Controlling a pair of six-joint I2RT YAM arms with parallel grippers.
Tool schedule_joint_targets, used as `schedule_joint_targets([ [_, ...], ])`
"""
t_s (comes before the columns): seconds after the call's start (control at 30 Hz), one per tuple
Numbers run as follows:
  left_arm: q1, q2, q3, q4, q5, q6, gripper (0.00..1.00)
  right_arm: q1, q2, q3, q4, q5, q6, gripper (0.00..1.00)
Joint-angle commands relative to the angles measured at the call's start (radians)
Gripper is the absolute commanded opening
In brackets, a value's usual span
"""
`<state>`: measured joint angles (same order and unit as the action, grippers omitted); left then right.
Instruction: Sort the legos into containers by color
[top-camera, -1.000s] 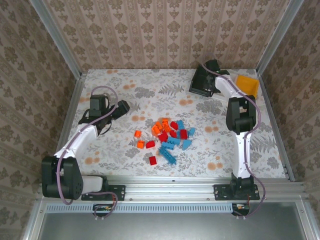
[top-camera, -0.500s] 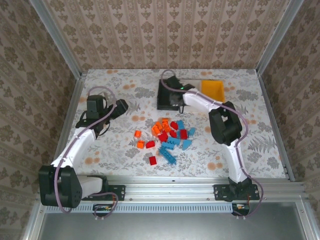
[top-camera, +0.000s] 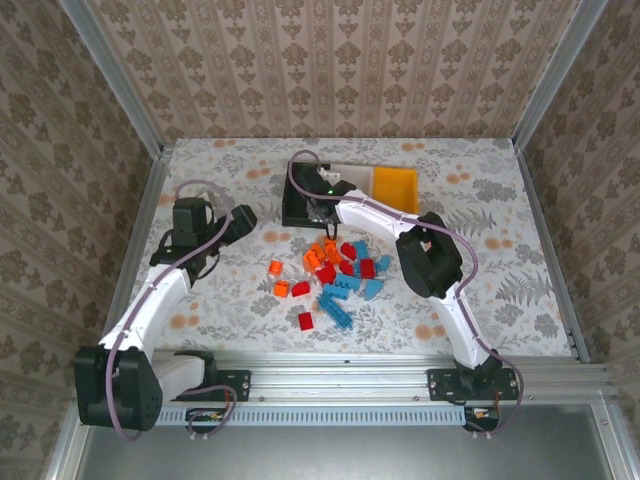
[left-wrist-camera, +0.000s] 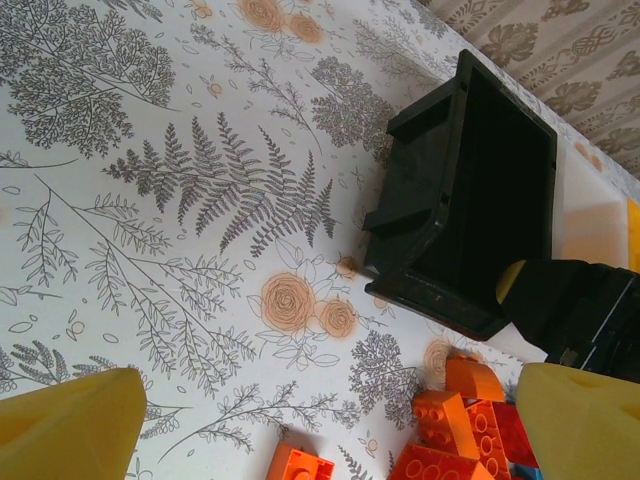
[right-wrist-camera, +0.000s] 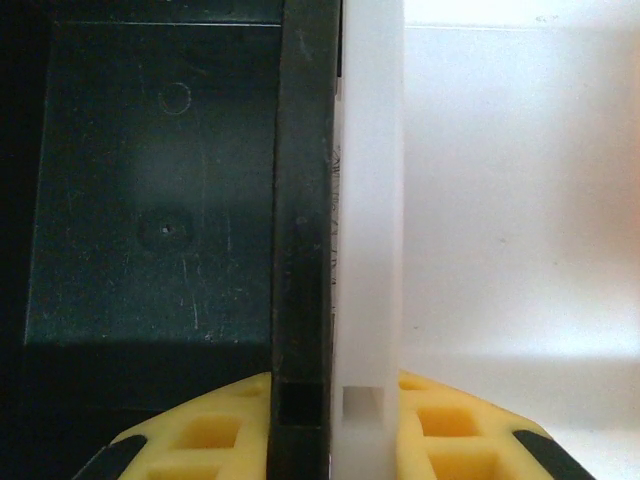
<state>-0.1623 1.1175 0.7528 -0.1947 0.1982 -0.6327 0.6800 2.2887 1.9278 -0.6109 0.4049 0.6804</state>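
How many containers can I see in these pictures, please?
3, side by side in one row in the top view: the black container on the left, the white container in the middle, the orange-yellow container on the right. None seems hidden.

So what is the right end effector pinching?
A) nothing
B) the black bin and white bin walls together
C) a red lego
B: the right wrist view shows the black bin wall and the white bin wall side by side between the yellow fingers of the shut right end effector.
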Motion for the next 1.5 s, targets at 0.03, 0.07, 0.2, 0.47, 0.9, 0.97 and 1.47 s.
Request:
schedule_joint_targets([
  [0.03,-0.005,-0.022,-0.021,0.003,-0.008,0.002,0.97,0.009,-0.023,-0.029,0.038,0.016,-0.100,0.26],
  [0.07,-0.005,-0.021,-0.023,0.003,-0.008,0.001,0.97,0.010,-0.026,-0.031,0.042,0.009,-0.120,0.30],
  [0.2,-0.005,-0.016,-0.018,0.001,-0.002,-0.001,0.97,0.010,-0.080,-0.074,0.071,-0.018,-0.206,0.52],
  [0.47,-0.017,-0.008,-0.017,0.013,0.021,-0.007,0.98,0.044,-0.361,-0.338,0.190,-0.058,-0.370,0.70],
  [0.9,-0.028,0.037,-0.154,0.160,0.232,-0.093,1.00,0.158,-0.444,-0.562,0.228,-0.385,-0.507,0.78],
  [0.97,-0.018,0.026,-0.163,0.150,0.231,-0.097,1.00,0.160,-0.417,-0.554,0.236,-0.400,-0.509,0.78],
  [1.47,0.002,-0.002,-0.184,0.134,0.239,-0.096,1.00,0.162,-0.288,-0.472,0.229,-0.341,-0.551,0.70],
])
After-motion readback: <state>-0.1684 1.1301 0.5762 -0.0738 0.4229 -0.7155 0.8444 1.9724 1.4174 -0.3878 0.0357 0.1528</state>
